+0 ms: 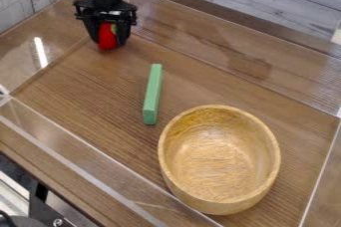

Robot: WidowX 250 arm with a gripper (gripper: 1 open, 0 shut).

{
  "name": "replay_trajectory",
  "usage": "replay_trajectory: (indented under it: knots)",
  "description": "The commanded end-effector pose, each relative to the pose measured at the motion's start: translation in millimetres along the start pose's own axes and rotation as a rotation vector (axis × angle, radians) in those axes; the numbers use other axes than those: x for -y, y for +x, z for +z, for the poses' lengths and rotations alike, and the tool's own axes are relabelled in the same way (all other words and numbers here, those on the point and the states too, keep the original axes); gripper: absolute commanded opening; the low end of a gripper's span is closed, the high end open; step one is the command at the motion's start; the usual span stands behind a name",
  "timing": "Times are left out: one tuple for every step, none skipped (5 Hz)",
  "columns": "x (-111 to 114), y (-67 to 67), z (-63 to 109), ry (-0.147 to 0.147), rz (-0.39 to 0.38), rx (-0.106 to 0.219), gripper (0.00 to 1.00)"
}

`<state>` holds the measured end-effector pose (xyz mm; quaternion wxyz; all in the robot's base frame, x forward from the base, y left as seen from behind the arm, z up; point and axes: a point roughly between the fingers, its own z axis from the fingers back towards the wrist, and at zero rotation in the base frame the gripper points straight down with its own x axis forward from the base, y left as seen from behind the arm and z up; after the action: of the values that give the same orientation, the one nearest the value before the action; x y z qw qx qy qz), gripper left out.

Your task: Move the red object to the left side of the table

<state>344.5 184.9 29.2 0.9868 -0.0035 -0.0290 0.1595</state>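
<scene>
The red object (106, 37), a small rounded toy fruit, is held over the wood-grain table (226, 67) at the far left. My black gripper (106, 34) points straight down over it, its fingers closed on either side of the fruit and holding it. The fruit's top is partly hidden by the gripper body.
A long green bar (154, 94) lies near the middle of the table. A large wooden bowl (220, 158) stands at the front right. Low clear acrylic walls (80, 161) edge the tabletop, with one wall close to the gripper's left.
</scene>
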Motion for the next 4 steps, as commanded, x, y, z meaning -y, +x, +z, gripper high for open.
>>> replay_trajectory:
  knots:
    - [-4,-3.8,22.6,0.008,-0.010,0.042,1.00]
    - [2,-6.1,33.3,-0.004,0.016,0.032,1.00]
    - [6,-7.8,42.8,-0.012,0.041,0.022,1.00]
    - [9,-8.5,52.0,-0.019,0.065,0.014,1.00]
